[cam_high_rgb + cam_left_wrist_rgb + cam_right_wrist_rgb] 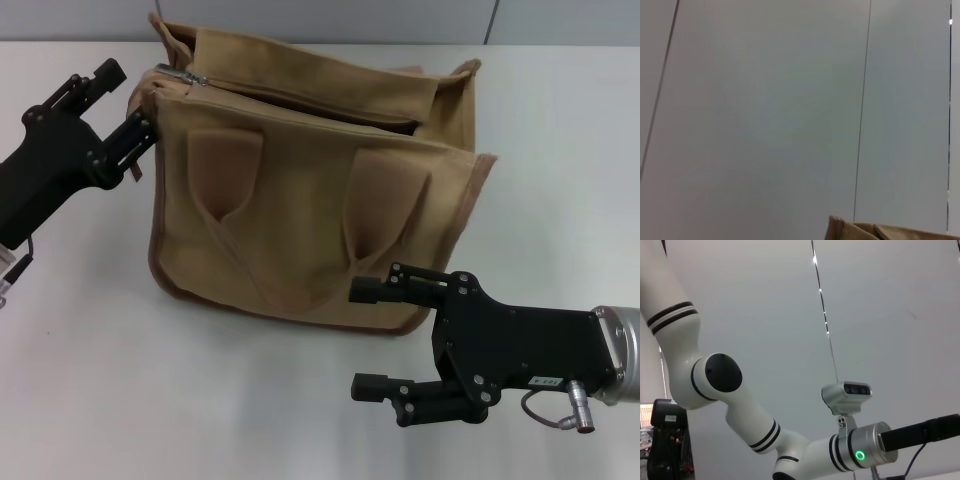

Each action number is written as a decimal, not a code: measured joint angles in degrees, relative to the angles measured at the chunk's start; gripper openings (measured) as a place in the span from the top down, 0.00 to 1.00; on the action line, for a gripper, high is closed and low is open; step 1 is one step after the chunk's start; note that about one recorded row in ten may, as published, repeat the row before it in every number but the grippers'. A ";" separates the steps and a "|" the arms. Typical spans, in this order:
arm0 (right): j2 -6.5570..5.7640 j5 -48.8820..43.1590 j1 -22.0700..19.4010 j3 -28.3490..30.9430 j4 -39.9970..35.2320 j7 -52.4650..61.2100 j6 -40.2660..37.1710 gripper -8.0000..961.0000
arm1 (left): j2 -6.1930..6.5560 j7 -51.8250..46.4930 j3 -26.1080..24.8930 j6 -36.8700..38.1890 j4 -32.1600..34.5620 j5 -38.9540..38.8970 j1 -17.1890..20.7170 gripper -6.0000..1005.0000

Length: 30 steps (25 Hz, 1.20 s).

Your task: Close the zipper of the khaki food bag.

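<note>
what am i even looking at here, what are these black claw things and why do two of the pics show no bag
The black claws are the grippers of a two-armed robot. The head view looks down at a white table with a khaki food bag; its zipper is open, with the slider near one end. The left gripper touches the bag's corner. The right gripper hangs open in front of the bag, holding nothing. The other two pictures come from wrist cameras: one sees mostly wall and a bag edge, the other the robot's white arm.
</note>
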 joint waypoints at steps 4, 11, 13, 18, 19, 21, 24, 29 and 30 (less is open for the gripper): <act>0.00 0.19 0.00 -0.01 0.03 0.00 0.00 0.14 | -0.02 -0.19 -0.08 0.21 -0.84 -1.64 0.44 0.37; 0.00 0.77 -0.21 -0.01 0.21 0.01 -0.33 0.14 | -0.09 0.04 0.24 -0.10 -2.14 -2.48 0.26 0.63; 0.00 0.96 -0.32 -0.01 0.24 -0.05 -1.01 0.14 | -0.09 0.06 0.03 -0.04 -2.25 -2.79 0.05 0.67; 0.00 4.46 -1.26 0.00 1.01 -3.30 -5.01 0.14 | -0.09 -0.24 0.01 1.41 -3.37 -4.81 -0.35 0.78; 0.00 6.09 -1.64 -0.01 1.21 -3.61 -6.07 0.14 | -0.10 -1.01 0.18 1.85 -3.56 -4.96 -0.58 0.80; -0.07 10.05 -2.21 0.00 1.49 -2.83 -7.97 0.14 | -0.09 -4.05 0.46 2.35 -3.79 -4.92 -1.27 0.84; -0.13 15.62 -2.50 0.00 1.75 0.55 -9.41 0.14 | -0.10 -6.89 0.62 2.91 -3.82 -4.75 -1.86 0.98; -0.01 19.87 -0.58 0.00 1.82 3.24 -8.22 0.14 | -0.24 -7.25 0.86 5.20 -4.98 -4.76 -3.13 0.98; 0.02 20.14 0.20 0.00 1.84 4.40 -7.64 0.14 | -0.23 -7.25 0.86 5.68 -5.03 -4.77 -3.26 0.98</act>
